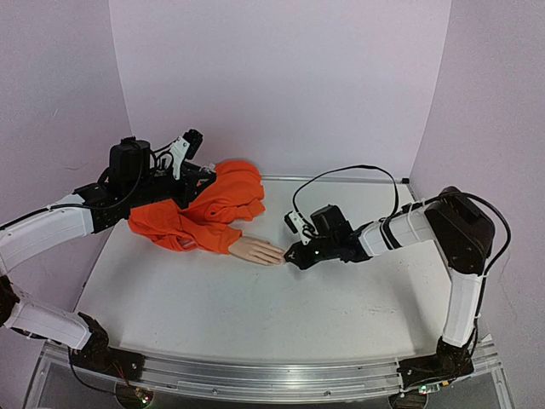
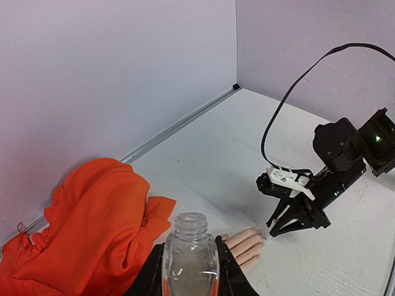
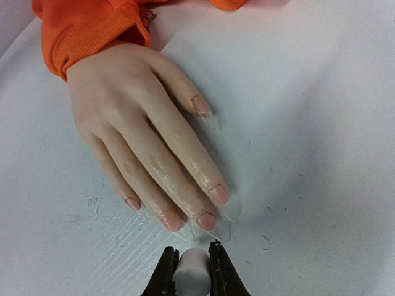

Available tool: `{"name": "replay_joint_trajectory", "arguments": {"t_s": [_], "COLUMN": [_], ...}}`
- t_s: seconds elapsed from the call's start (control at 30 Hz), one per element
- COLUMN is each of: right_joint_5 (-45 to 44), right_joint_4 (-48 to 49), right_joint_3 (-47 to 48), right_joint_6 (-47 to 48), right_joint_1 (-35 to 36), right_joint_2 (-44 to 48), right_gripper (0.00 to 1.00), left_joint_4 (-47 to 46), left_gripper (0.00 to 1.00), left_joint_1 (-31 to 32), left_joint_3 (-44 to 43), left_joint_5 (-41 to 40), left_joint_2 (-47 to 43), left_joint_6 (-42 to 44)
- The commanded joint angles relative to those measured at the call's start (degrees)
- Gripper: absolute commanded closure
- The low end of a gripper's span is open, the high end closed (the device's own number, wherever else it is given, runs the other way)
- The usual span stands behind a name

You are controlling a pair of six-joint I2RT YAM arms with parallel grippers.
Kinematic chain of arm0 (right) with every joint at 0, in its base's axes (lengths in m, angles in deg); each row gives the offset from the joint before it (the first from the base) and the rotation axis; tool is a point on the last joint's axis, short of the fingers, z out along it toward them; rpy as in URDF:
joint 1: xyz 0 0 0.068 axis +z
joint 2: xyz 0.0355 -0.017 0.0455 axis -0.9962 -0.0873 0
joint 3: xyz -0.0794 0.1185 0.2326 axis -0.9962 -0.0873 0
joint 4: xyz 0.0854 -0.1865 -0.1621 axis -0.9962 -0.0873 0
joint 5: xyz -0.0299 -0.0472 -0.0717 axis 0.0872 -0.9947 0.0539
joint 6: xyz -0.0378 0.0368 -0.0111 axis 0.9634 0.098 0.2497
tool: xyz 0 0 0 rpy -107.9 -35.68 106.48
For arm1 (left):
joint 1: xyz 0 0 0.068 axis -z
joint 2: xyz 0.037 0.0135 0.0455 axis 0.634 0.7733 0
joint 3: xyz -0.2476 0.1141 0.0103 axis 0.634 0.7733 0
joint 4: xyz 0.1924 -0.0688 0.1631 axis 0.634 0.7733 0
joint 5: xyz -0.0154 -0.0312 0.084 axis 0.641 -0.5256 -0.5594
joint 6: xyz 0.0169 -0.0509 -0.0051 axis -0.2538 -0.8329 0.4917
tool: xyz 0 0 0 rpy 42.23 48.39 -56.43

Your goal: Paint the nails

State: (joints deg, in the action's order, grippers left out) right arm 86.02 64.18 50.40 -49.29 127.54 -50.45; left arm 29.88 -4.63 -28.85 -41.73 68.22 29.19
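Note:
The pale mannequin hand (image 3: 133,117) lies palm down on the table, coming out of an orange sleeve (image 1: 204,209). Its nails (image 3: 207,221) are pinkish and the fingers look glossy; a clear wet-looking film sits around the index and middle fingertips. My right gripper (image 3: 194,262) is shut on a small white cylindrical cap (image 3: 192,279), just short of the middle fingertip. From above, the right gripper (image 1: 292,256) sits at the hand's (image 1: 258,250) fingertips. My left gripper (image 2: 190,246) is shut on a small clear bottle (image 2: 190,271) with an open neck, held behind the sleeve.
The orange garment (image 2: 92,228) is bunched up at the back left of the white table (image 1: 255,315). Lilac walls close the table at the back and both sides. A black cable (image 1: 349,170) loops above the right arm.

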Motion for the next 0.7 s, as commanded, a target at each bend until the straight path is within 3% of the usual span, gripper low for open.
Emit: {"name": "replay_joint_trajectory", "arguments": {"t_s": [0.0,0.67], "right_joint_5": [3.8,4.2], "right_joint_4": [4.5,2.8], "right_joint_3": [0.4,4.2], "right_joint_6": [-0.5,-0.9], "right_joint_1": [0.3,0.4], "right_joint_2": [3.8,-0.8], "right_gripper": [1.00,1.00], "left_joint_4": [-3.5,-3.5], "left_gripper": [1.00,1.00], "left_joint_1": [-0.1,-0.1], "left_joint_3": [-0.9,-0.8], "left_joint_5": [0.9,0.8], "left_joint_2": [-1.3,-1.4], "left_joint_6": [-0.6,-0.6]}}
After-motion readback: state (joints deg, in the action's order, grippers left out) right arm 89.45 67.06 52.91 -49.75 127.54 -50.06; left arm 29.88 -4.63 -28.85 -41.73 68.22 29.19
